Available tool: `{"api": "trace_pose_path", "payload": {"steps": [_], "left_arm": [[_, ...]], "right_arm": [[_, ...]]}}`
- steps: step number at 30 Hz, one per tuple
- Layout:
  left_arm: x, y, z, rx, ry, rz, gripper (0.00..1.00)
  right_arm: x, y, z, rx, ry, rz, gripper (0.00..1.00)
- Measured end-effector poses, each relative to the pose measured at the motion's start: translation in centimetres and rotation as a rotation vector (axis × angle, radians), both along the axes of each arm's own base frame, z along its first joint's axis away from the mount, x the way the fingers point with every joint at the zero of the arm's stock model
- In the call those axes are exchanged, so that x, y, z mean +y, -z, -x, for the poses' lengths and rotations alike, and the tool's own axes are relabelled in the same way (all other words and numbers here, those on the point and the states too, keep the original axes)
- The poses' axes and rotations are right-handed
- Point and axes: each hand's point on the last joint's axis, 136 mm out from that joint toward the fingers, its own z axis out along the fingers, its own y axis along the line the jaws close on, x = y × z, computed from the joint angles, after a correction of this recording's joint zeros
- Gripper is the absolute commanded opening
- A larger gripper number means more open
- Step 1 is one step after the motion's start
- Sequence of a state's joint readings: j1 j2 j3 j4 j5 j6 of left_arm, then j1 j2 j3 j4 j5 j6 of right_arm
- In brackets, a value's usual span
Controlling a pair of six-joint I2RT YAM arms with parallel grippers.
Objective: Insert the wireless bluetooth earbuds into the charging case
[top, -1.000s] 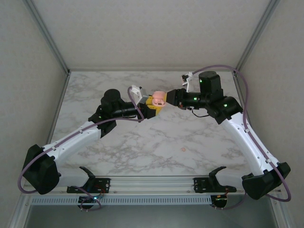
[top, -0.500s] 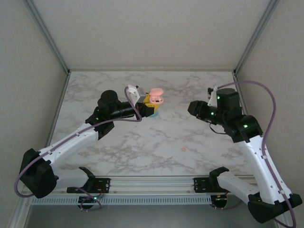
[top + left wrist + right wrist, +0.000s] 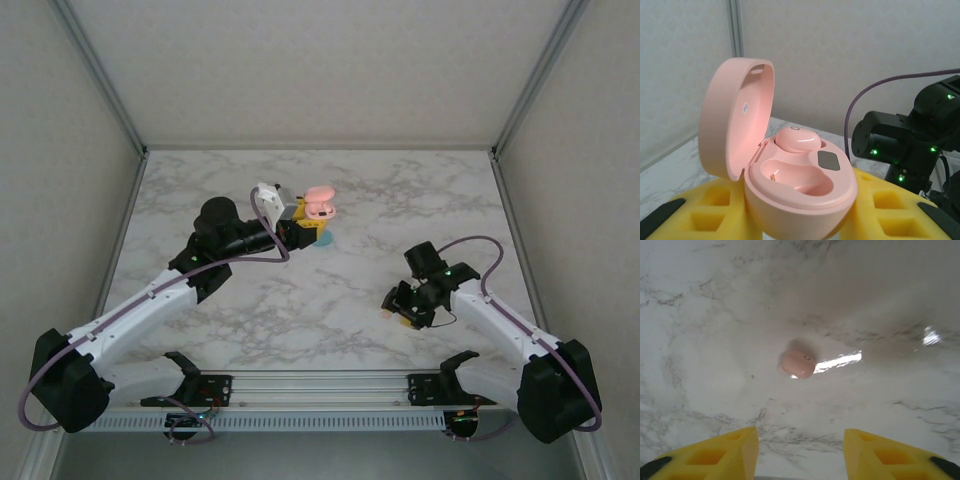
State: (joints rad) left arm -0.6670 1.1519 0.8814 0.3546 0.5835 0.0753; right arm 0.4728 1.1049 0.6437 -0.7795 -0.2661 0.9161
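**Top view.** The left pincer [image 3: 305,222] is clenched on the pink charging case [image 3: 319,203], held above the desk [image 3: 420,190] in its far half, a little left of centre. A second earlier the case was nearer the centre line; it has since shifted slightly toward the left edge. At that time the right pincer [image 3: 398,308] met the case there. Half a second ago it had drawn back toward the right edge, and it has now dropped low over the desk near the front edge, right of centre.

**Left wrist view.** The yellow fingers [image 3: 695,200] of the left pincer [image 3: 795,212] grip the charging case [image 3: 800,192] by its lower shell, one on each side. The lid [image 3: 735,120] stands open and upright. The seated earbud [image 3: 797,139], also pink, occupies the far well. The near well [image 3: 792,175] is vacant.

**Right wrist view.** The right pincer [image 3: 800,460] is released: its yellow fingers [image 3: 710,455] stand apart with bare desk [image 3: 715,315] between them. The loose earbud [image 3: 798,364] lies on the marble ahead of the fingertips and in line with the gap. Neither finger touches it.
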Motion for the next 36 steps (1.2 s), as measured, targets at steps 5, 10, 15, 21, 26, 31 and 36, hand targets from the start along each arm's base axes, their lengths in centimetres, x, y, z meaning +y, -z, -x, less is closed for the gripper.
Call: {"api": "trace_pose_path", "payload": {"steps": [5,10,15,21,26,31,36], "left_arm": [[0.0,0.0,-0.1,0.0,-0.006,0.0,0.15],[0.0,0.0,-0.1,0.0,-0.006,0.0,0.15],[0.0,0.0,-0.1,0.0,-0.006,0.0,0.15],[0.0,0.0,-0.1,0.0,-0.008,-0.001,0.15],[0.1,0.3,-0.2,0.008,-0.01,-0.011,0.15],[0.1,0.4,-0.2,0.006,-0.01,-0.013,0.15],[0.1,0.4,-0.2,0.007,-0.014,-0.014,0.15]], "right_arm": [[1.4,0.7,0.2,0.011,0.056,-0.049,0.51],[1.9,1.7,-0.2,0.025,0.13,-0.071,0.52],[2.6,2.5,-0.8,0.041,0.157,-0.08,0.52],[2.5,3.7,-1.0,0.066,0.166,-0.044,0.52],[2.3,4.2,-1.2,0.075,0.168,-0.015,0.48],[2.1,3.2,-2.8,0.016,0.173,0.019,0.43],[2.1,2.9,-3.7,-0.014,0.158,0.038,0.42]]}}
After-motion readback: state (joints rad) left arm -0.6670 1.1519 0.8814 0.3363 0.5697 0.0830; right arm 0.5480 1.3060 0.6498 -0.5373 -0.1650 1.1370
